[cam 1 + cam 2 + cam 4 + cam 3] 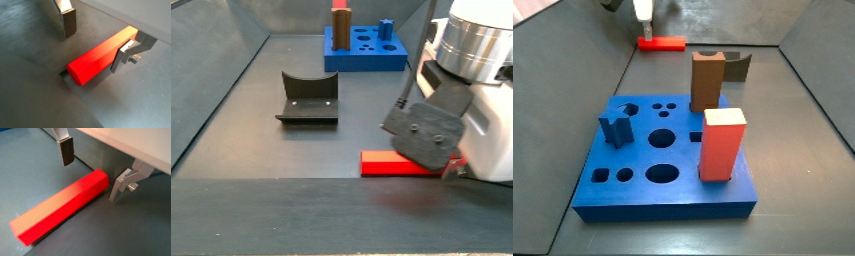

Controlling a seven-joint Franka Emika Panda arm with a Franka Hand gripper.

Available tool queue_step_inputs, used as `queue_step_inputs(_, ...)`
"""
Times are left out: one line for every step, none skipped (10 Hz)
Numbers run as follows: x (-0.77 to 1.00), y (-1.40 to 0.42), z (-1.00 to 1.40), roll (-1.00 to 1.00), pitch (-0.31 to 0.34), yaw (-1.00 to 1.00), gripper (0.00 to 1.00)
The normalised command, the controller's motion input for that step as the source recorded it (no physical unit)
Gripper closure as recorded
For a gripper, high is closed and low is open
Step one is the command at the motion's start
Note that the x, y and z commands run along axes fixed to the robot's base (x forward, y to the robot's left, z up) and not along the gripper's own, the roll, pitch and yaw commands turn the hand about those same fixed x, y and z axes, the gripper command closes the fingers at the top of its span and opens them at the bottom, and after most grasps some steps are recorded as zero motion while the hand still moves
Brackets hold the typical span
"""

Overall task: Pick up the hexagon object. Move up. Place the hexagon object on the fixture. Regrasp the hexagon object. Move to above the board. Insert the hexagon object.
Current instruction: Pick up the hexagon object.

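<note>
Now, gripper: your fingers spread wide, holding nothing, either side of the rod.
Rod: flat on the floor, near the back wall.
Board: well apart.

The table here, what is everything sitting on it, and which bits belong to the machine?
hexagon object: one, bright red, lying flat on the floor at the far end from the board.
board: one, blue, holes in its top, near end in a side view.
blue peg: one, upright on the board.
red block: one, red with pale top, standing in the board.
brown post: one, brown, upright in the board.
fixture: one, dark, between board and rod.
gripper: one, silver fingers with dark pads, open, straddling the hexagon object.
</note>
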Motion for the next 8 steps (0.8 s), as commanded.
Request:
queue_step_inputs(0.26,0.17,-0.31,-0.36,-0.19,-0.42,0.0)
queue_step_inputs(0.28,0.09,-0.21,-0.43,-0.219,-0.43,0.0)
queue_step_inputs(0.4,0.0,-0.19,-0.45,-0.24,-0.31,0.0)
queue_step_inputs(0.36,-0.05,-0.27,-0.41,-0.243,-0.23,0.0)
queue_step_inputs(0.35,-0.05,-0.26,-0.42,-0.24,-0.24,0.0)
queue_step_inputs(0.22,-0.11,-0.25,-0.41,-0.234,-0.14,0.0)
queue_step_inputs(0.14,-0.11,-0.27,-0.4,-0.217,-0.06,0.0)
queue_step_inputs(0.12,-0.17,-0.17,-0.44,-0.191,-0.05,0.0)
